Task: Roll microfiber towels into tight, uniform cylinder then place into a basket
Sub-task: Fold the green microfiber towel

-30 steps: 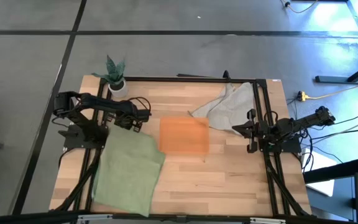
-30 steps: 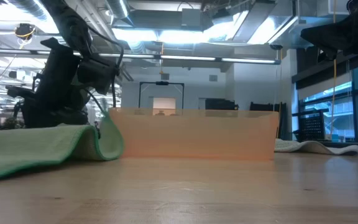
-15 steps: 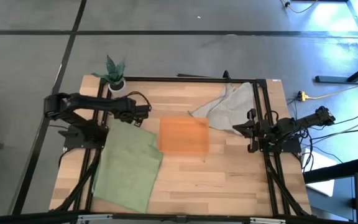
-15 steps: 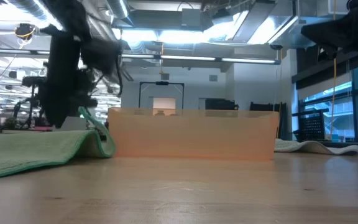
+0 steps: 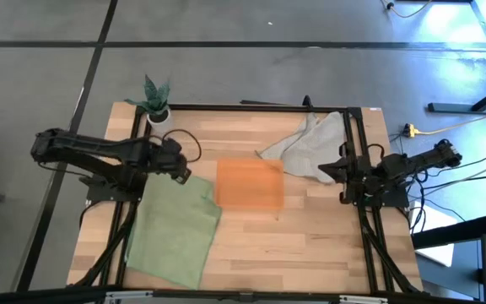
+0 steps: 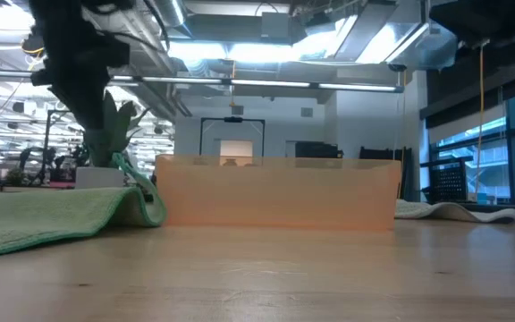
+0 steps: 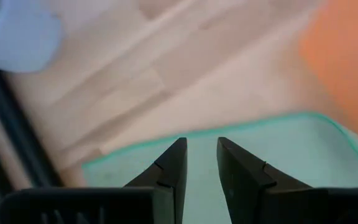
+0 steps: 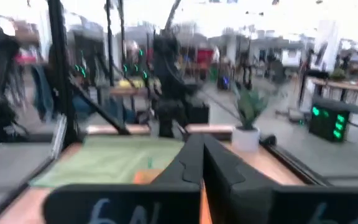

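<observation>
Lying flat at the table's near-left part: one green towel (image 5: 173, 230), unrolled, its far edge curled up slightly in the low view, its right edge just beside the basket.

Left gripper (image 5: 181, 167): poised above the towel's far edge, near the corner closest to the basket, fingers (image 7: 169, 171) parted by a narrow gap with nothing between them; the towel's teal-hemmed edge shows just beyond the tips in the left wrist view.

Basket (image 5: 250, 183): shallow translucent orange tray, mid-table, holding nothing, to the right of the left gripper and apart from it.

Grey towel (image 5: 307, 148): crumpled, far-right part of the table, beside the basket's far-right corner.

Right gripper (image 5: 345, 176): at the table's right edge near the grey towel, fingers pressed together, holding nothing.

Potted plant (image 5: 156, 101): far-left corner.
</observation>
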You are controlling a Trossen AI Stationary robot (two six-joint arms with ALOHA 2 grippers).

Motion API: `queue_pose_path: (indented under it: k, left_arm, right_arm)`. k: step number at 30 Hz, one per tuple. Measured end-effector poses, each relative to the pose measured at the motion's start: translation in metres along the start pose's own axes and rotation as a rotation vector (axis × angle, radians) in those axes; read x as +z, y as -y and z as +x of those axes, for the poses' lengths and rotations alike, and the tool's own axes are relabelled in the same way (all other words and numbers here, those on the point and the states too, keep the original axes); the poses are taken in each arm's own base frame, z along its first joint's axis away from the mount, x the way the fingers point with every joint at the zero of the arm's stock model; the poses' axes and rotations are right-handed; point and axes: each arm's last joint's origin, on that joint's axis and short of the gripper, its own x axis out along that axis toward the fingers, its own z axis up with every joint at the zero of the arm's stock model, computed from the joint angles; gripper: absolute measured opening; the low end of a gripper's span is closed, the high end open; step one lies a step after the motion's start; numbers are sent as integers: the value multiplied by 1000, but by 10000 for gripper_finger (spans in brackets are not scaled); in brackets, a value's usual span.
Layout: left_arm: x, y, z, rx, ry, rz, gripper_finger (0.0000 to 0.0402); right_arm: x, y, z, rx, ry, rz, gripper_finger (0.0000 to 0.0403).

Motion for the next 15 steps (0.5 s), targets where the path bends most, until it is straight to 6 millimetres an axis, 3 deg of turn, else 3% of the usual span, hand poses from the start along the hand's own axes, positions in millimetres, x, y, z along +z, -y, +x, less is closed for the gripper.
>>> queue_pose_path:
  k: [7, 15]
  left_arm:
    - [-29, 16, -16, -112, -4, 90, 80]
    - [-56, 25, -31, -197, 17, 130, 80]
  right_arm:
    - [21, -17, 38, -4, -252, 34, 3]
    - [9, -56, 109, 74, -537, -56, 3]
